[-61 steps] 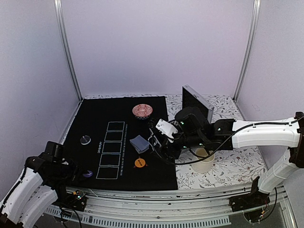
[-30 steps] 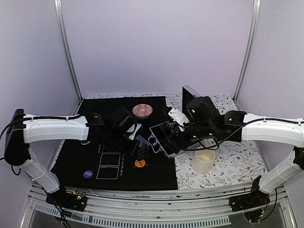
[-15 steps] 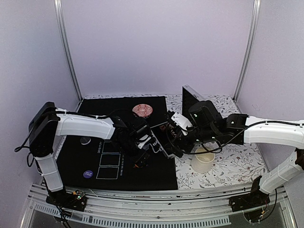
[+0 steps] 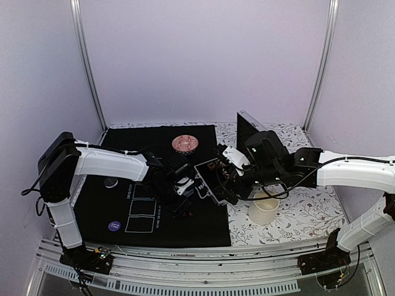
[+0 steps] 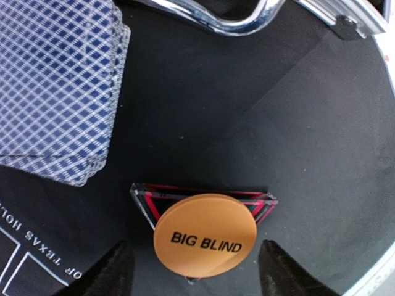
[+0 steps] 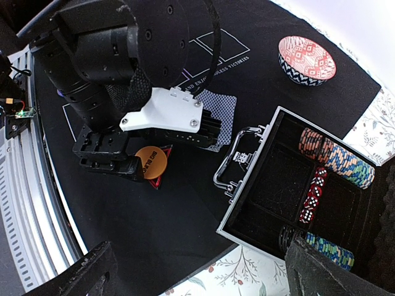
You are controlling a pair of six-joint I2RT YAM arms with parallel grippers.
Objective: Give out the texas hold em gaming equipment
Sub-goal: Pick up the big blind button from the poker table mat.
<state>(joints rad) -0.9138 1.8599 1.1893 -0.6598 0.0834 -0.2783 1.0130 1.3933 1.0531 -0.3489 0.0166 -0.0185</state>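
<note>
Left claw [image 5: 197, 274] lowered, narrowing; orange disc [image 5: 205, 233] between fingers [image 5: 114, 271], atop red triangle [image 5: 145, 200].

table [image 4: 303, 217] | on it: black mat [image 4: 117, 145], open metal case [image 6: 265, 192], white cup [image 4: 264, 211]

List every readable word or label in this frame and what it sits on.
"BIG BLIND": on the orange disc, lying on the red triangle marker.
"OF TEXAS HOL": white print on the black mat, cut off at the frame edge.
Remaining mat print in other views: too small to read.
</note>
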